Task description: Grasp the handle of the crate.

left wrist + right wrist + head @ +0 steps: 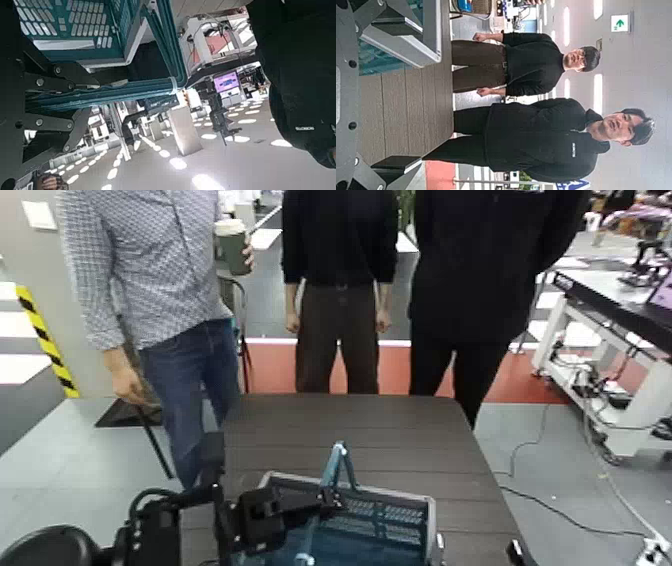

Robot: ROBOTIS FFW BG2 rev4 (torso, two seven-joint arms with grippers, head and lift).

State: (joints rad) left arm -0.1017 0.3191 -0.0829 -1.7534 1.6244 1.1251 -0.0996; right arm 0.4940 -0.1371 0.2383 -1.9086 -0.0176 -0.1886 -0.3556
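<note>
Handle point(335, 472) of the crate point(425, 512) stands raised in the lower middle of the head view, a teal bail over the near end of the dark table point(400, 430), and the left gripper point(322, 502) appears to have its fingers point(103, 93) closed around the bar. By my reading the grasp is made; next comes a steady lift. Right gripper point(352, 95) waits beside the crate, fingers open, while three people stand beyond the table's far edge at the top of the frame.

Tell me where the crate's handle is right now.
In the head view the handle stands raised over the crate near the table's front edge, with the left gripper at the middle of its bar.
</note>
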